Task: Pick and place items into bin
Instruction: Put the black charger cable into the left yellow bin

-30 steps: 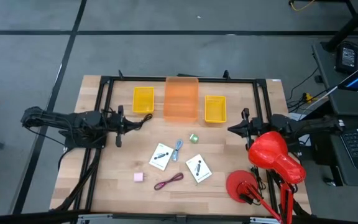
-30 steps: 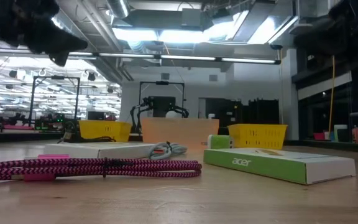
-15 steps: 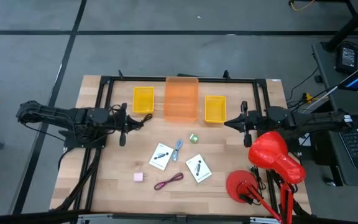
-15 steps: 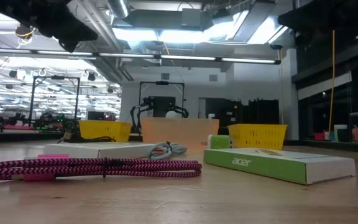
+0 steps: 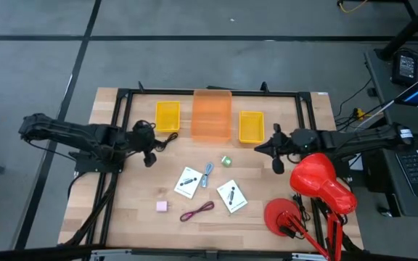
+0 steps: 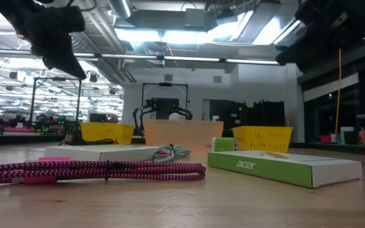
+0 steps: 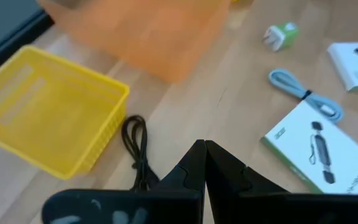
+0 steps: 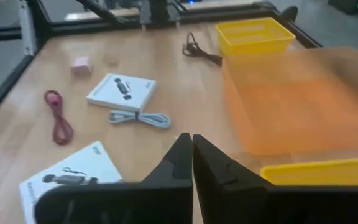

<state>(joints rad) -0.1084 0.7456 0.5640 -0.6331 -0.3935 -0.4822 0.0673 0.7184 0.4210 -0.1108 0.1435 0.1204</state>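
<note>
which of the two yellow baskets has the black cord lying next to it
The yellow basket on the left arm's side. The black cord lies coiled by its front corner; the other yellow basket has no cord beside it.

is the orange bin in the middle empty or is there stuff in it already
Empty. From above, the orange bin shows only its bare floor, and the right wrist view shows nothing inside it; the cards and cords lie on the table.

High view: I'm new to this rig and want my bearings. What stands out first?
The orange bin at the table's far edge, between two yellow baskets. Nearer, loose items lie scattered: two white cards, a green cube and a maroon cord. The shut left claw and shut right claw flank them.
</note>
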